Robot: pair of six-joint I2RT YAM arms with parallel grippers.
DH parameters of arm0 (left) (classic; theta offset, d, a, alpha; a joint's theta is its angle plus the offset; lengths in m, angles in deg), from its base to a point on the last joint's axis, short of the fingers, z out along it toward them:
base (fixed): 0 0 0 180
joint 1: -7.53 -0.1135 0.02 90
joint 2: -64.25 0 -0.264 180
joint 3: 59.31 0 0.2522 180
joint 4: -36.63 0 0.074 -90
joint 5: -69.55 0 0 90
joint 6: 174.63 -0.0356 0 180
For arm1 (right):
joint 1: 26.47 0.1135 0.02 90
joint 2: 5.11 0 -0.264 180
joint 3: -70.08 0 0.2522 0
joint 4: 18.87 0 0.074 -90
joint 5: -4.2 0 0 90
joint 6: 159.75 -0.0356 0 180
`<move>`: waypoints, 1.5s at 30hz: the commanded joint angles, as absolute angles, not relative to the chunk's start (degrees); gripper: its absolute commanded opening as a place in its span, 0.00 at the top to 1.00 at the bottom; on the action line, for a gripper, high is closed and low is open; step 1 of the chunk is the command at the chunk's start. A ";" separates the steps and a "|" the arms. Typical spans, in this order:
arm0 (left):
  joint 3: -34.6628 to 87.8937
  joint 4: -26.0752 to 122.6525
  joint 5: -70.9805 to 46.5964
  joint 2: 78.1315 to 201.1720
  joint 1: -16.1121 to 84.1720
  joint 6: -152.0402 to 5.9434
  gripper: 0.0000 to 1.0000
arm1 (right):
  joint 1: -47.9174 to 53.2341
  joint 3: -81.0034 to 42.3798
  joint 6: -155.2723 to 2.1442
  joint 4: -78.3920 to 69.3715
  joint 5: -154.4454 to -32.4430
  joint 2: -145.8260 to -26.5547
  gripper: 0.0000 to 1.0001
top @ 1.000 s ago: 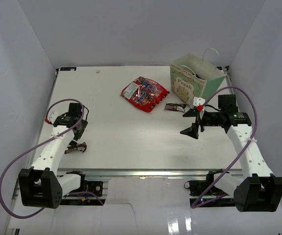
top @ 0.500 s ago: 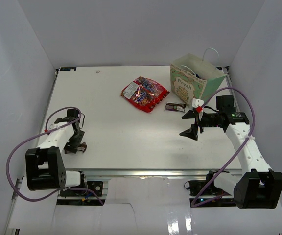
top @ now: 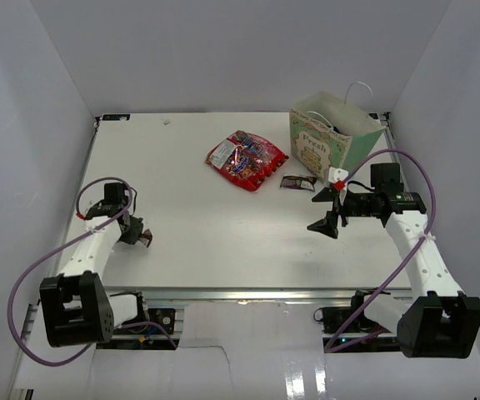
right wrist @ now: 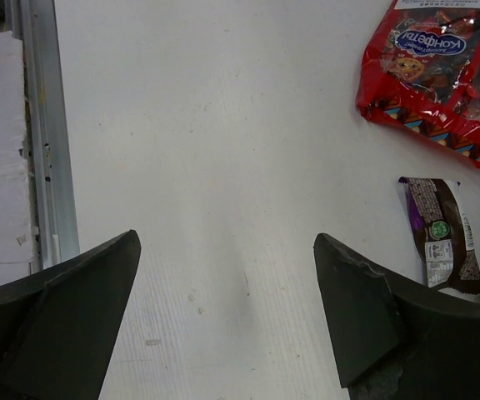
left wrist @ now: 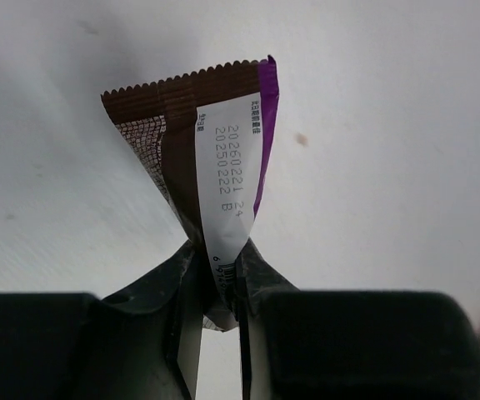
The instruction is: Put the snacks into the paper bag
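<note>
L arm's fingers (top: 132,232) are clamped on a small brown foil wrapper with a purple edge (top: 145,238), low over the near-L part of the white surface (top: 190,217). In the L wrist view the fingers (left wrist: 261,279) pinch one crimped end. The wrapper (left wrist: 215,158) stands straight out beyond the tips, long axis in line w/ the fingers, serrated end furthest out.

The mint-green and cream paper gift bag (top: 333,137) stands upright at the far-R corner, mouth up. So it's well apart from the held wrapper, diagonally across the surface, away and to the R. That diagonal is what the coming carry turns on, and the R arm is much nearer the bag.

R arm's fingers (top: 325,223) are spread wide w/ nothing between them, hovering just near-side of the bag. A second small dark brown wrapper (top: 297,182) lies flat beside the bag's foot. In the R wrist view this wrapper (right wrist: 442,233) sits ahead and off to the R of the gap. Its long axis runs roughly along the reach, so closing would go across its narrow width.

The large red crinkly candy bag (top: 247,158) lies flat mid-surface, L of the paper bag. No other snacks are visible on the surface.
</note>
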State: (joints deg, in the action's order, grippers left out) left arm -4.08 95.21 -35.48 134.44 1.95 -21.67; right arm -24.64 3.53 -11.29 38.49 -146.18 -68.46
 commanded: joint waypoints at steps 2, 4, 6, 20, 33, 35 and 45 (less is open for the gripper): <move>0.75 86.71 -20.74 126.83 5.93 -31.09 0.84 | -25.76 2.27 -13.15 38.49 -144.60 -66.37 0.10; 2.25 80.56 -14.51 125.86 12.69 -32.42 0.89 | -28.13 2.36 -13.94 38.58 -143.46 -65.84 0.10; 5.32 75.03 -11.33 126.55 20.14 -34.44 0.95 | -29.45 2.88 -14.11 38.40 -142.24 -64.97 0.10; 53.74 52.86 -4.37 165.22 43.83 -42.44 0.97 | -38.69 9.56 -21.23 33.92 -140.30 -58.37 0.10; 81.51 33.79 -9.72 186.49 49.27 -34.00 0.96 | -38.77 12.20 -22.38 32.25 -141.26 -58.02 0.10; 86.86 32.82 -12.18 190.26 49.63 -34.79 0.94 | -38.86 12.38 -22.29 32.33 -141.35 -57.67 0.10; 91.10 25.61 -22.02 200.55 49.63 -40.24 0.85 | -38.77 12.38 -21.59 32.77 -142.67 -56.70 0.10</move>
State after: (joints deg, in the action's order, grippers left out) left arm 87.85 28.94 -17.25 198.46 50.16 -37.97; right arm -38.50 12.25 -21.70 33.55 -140.43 -57.56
